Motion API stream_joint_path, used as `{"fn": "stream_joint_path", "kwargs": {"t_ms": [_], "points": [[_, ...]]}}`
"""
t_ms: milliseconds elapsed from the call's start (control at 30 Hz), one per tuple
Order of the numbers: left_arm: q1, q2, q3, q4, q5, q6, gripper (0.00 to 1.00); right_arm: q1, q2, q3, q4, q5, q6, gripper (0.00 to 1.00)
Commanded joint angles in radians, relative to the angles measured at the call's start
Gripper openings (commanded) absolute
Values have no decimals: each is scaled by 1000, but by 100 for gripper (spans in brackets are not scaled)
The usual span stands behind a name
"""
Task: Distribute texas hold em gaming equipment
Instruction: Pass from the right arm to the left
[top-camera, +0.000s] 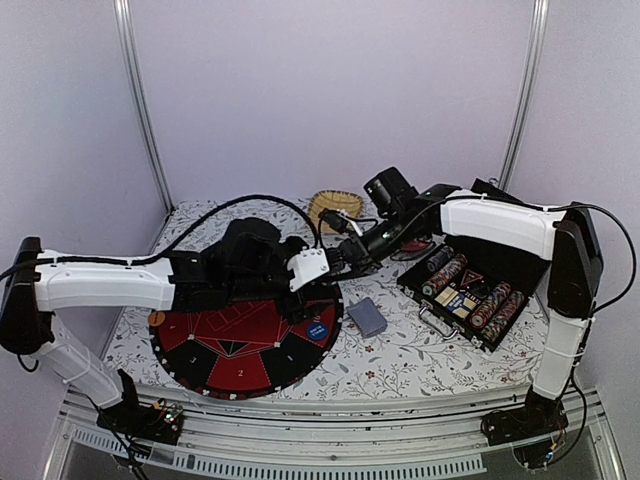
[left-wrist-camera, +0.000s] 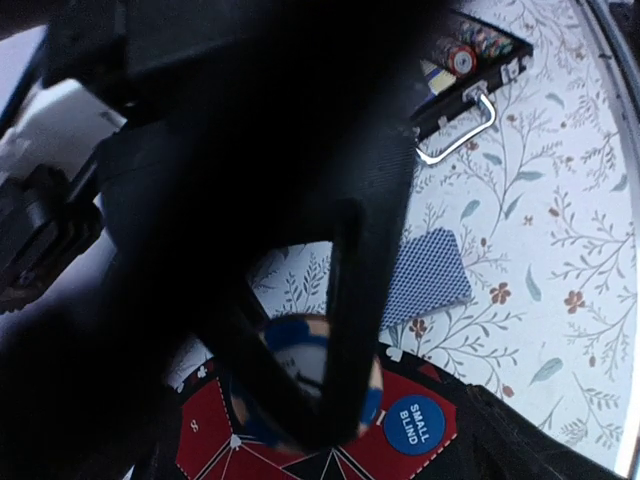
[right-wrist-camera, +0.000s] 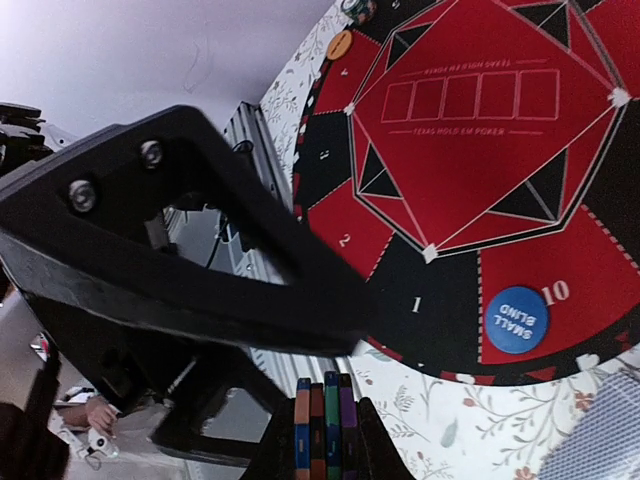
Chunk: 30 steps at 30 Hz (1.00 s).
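Observation:
My right gripper (right-wrist-camera: 322, 445) is shut on a stack of several striped chips (right-wrist-camera: 322, 425), held on edge above the tablecloth beside the round red-and-black poker mat (top-camera: 230, 352). My left gripper (top-camera: 335, 262) stands open right against the right gripper (top-camera: 354, 256), over the mat's far right rim. In the left wrist view, dark blurred fingers fill most of the frame, with a blue-and-orange chip (left-wrist-camera: 295, 345) showing behind them. A blue SMALL BLIND button (top-camera: 317, 330) lies on the mat. A blue-backed deck of cards (top-camera: 367, 316) lies on the cloth beside it.
An open black chip case (top-camera: 475, 290) with rows of chips lies at the right, its metal handle (left-wrist-camera: 458, 135) facing the deck. A straw basket (top-camera: 335, 207) stands at the back. An orange button (top-camera: 157, 318) sits at the mat's left rim.

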Motion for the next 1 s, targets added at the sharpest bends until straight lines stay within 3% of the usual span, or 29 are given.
{"fn": "stream_joint_path", "kwargs": {"t_ms": [0,133,333,500,633,700,767,967], "points": [[-5,47,43,14,-61,38,95,13,37,-37,140,-137,83,2],[-4,76,68,5,-97,15,73,23,51,-37,159,-145,103,2],[3,102,91,-5,-88,-5,71,23,59,-30,153,-136,103,2],[9,98,88,-27,-66,-7,42,23,53,-29,149,-130,98,2],[25,87,78,-46,-57,-17,41,24,50,-26,143,-125,93,2],[34,80,74,-51,-47,-24,31,23,51,-26,141,-122,93,2],[39,74,68,-43,-51,-33,0,24,52,-24,139,-122,93,2],[44,58,52,-36,-40,-38,0,23,55,-23,148,-126,97,3]]}}
